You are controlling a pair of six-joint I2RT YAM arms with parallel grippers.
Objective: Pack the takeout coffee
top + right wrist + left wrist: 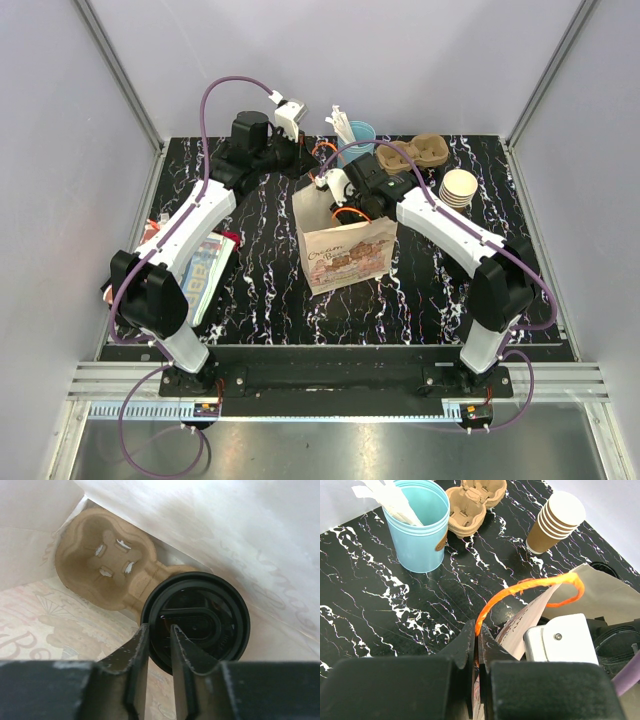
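So yeah, the takeout coffee (195,622) is down inside the paper bag (345,255), with the right gripper (157,640) reaching in over it.

From the right wrist view you only see its black lid (230,615). It looks seated at the near end of a pulp cup carrier (100,565) lying on the bag floor. The right gripper's jaws are a little apart and straddle the lid's left rim, with a clear gap between them, so nothing is pinched. The left gripper (477,635) is clamped tight on the bag's orange handle (530,587), and the loop arches up from its tips toward the bag's rim.
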